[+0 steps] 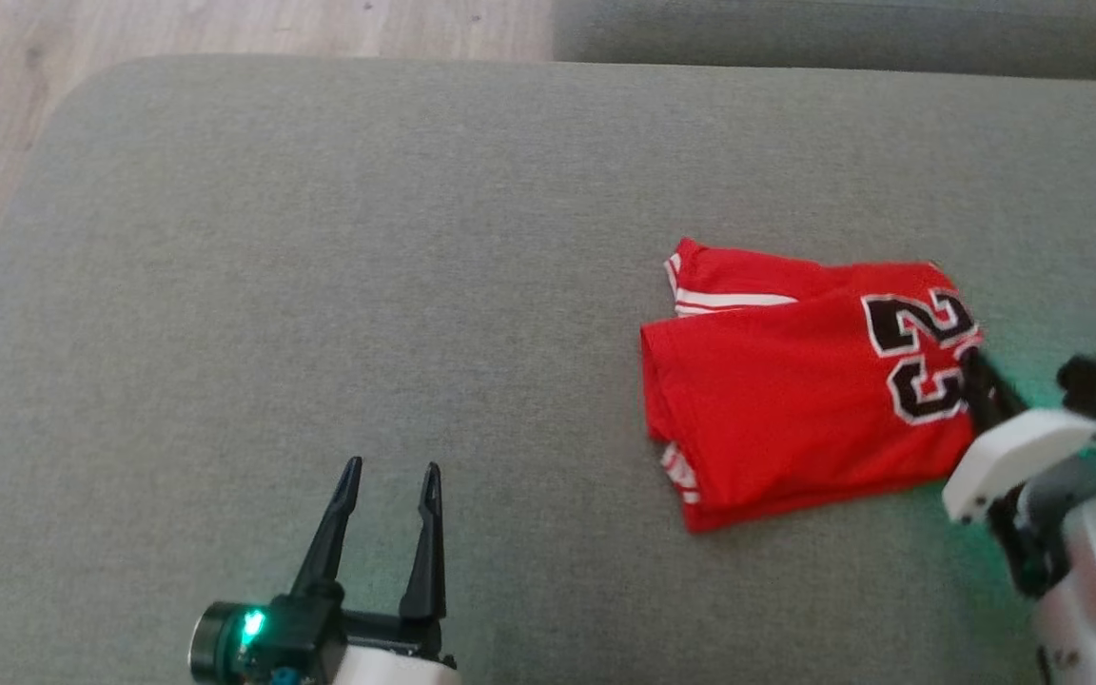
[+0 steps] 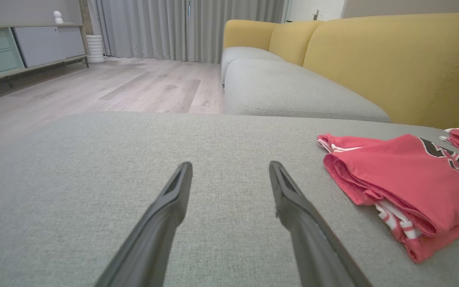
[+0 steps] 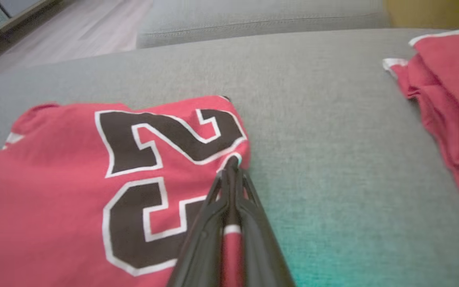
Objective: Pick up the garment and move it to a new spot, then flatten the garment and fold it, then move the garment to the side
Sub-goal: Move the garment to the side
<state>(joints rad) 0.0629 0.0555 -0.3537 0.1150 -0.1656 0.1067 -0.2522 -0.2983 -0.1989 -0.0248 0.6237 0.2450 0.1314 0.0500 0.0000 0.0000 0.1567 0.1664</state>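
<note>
Head view: grey cushion (image 1: 320,238) spreads wide left of the folded red garment (image 1: 786,409), numbered 23; right gripper (image 1: 971,364) pinches its edge, left gripper (image 1: 391,466) has fingers spread.

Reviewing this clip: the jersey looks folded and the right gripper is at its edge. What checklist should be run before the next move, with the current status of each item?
1. Grip: the right gripper is shut on the edge of the jersey: ok, red fabric shows between its fingers.
2. Fold: ok, the jersey lies as a compact stack, with layers showing at its free end.
3. All layers pinched: cannot tell.
4. The left gripper is clear of the jersey: ok, it is open over the bare cushion, apart from the jersey.
5. Gap to the second red garment: ok, grey cushion shows between the two.
</note>
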